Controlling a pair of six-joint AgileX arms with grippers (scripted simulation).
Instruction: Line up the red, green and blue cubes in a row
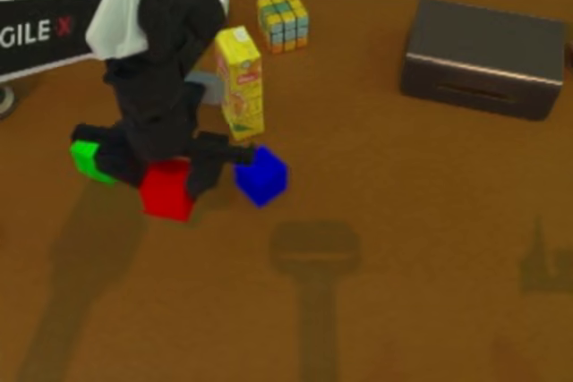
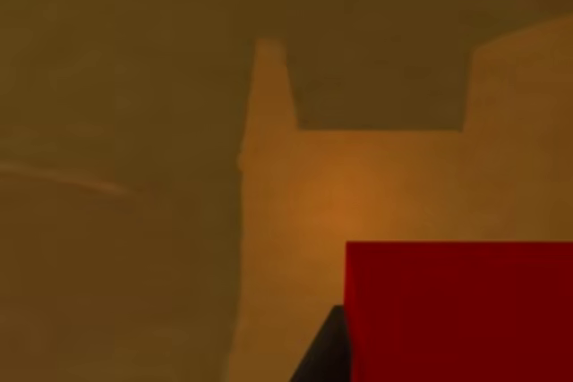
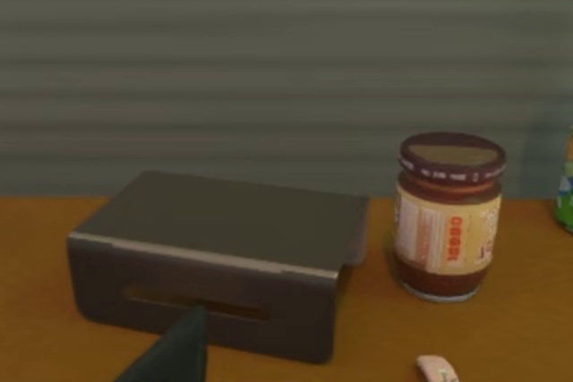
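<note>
The red cube (image 1: pixel 167 192) sits on the table between the green cube (image 1: pixel 88 158) on its left and the blue cube (image 1: pixel 261 176) on its right, slightly nearer the front edge than both. My left gripper (image 1: pixel 165 174) reaches down over the red cube and is shut on it. In the left wrist view a dark finger (image 2: pixel 322 355) lies flush against the red cube (image 2: pixel 457 310). My right gripper (image 3: pixel 179 355) is outside the top view, parked and facing a grey box.
A yellow juice carton (image 1: pixel 240 82) stands just behind the blue cube. A multicoloured puzzle cube (image 1: pixel 283 21) is at the back, and the grey box (image 1: pixel 483 58) at the back right. Beside the box (image 3: pixel 215 257) stands a brown jar (image 3: pixel 449 216).
</note>
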